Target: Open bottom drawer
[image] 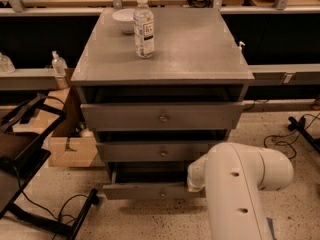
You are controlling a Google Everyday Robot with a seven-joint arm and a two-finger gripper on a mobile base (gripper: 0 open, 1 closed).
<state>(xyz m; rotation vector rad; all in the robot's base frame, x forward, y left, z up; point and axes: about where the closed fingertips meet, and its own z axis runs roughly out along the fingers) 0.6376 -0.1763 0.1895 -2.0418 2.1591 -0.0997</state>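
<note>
The bottom drawer, the lowest and narrowest grey metal front of the cabinet, sits at the lower centre of the frame, pulled a little way out with a dark gap above it. It looks rigid and probably slides on runners with some weight. The small round centre knob is the obvious hold, though likely slick; the front's top edge may serve too. The pincer lies by the front's right end, mostly hidden under the white robot arm; whether released or clenched, I cannot tell. The clear plastic bottle on the tabletop carries a label too small to read.
</note>
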